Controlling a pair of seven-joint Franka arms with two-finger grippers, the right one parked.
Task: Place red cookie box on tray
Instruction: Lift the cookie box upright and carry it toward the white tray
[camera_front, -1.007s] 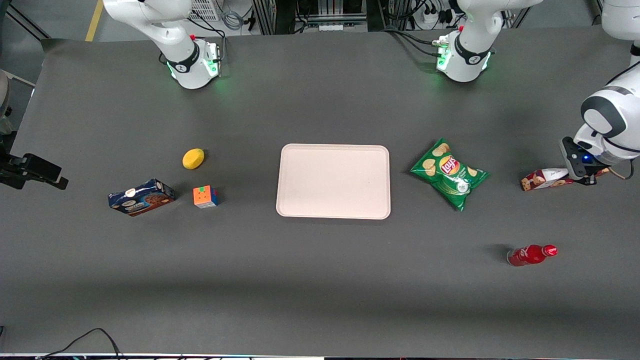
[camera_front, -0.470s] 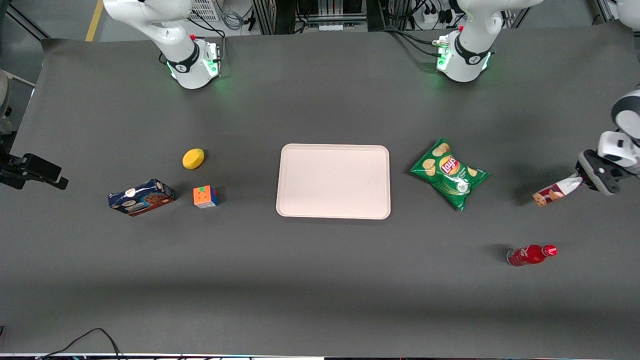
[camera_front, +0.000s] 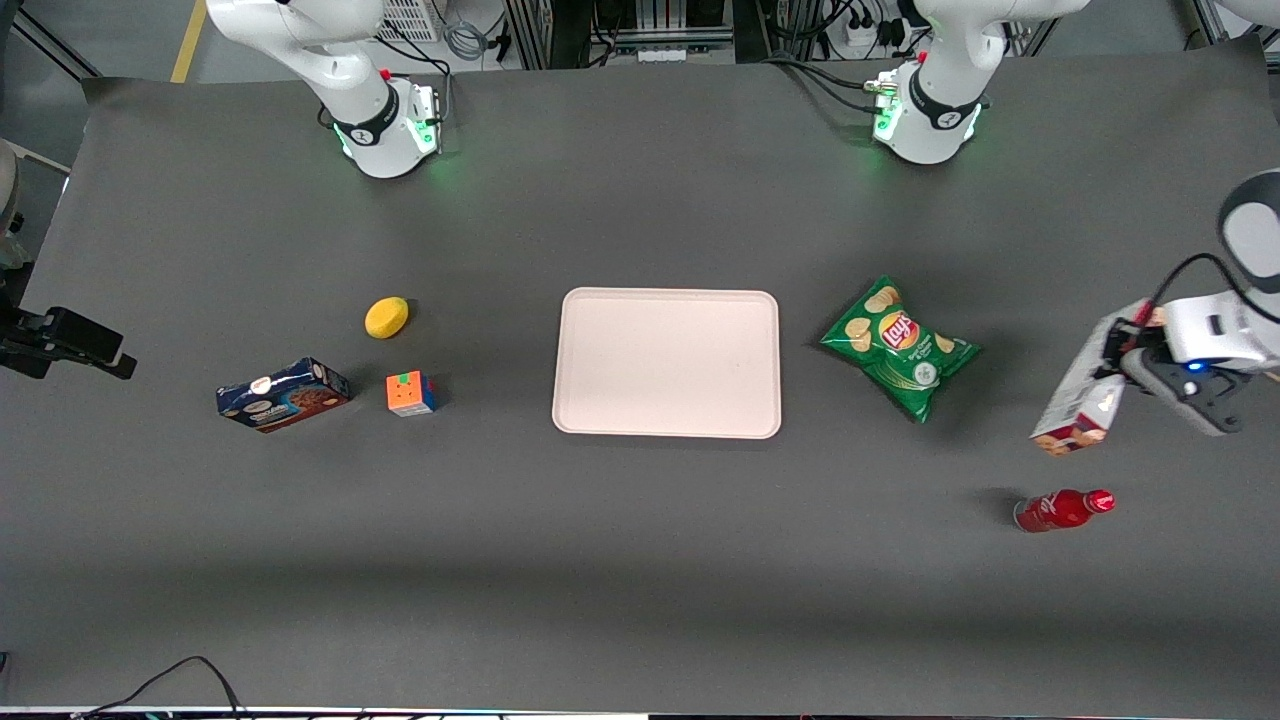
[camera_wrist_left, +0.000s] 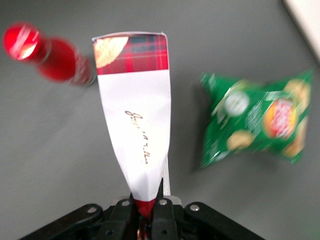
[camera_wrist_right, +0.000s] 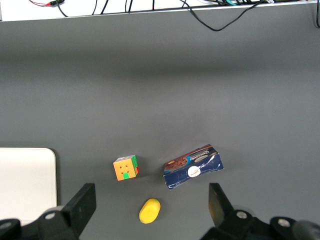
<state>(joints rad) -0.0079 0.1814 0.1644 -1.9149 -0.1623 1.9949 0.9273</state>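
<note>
One tool (camera_front: 1128, 352): clamped on red cookie box (camera_front: 1080, 395), lifted off tabletop
Tray (camera_front: 667, 362): well apart, past the chip bag (camera_front: 897, 346)

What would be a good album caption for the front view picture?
The gripper holds the red cookie box aloft at the working arm's end, chip bag between it and the tray.
</note>
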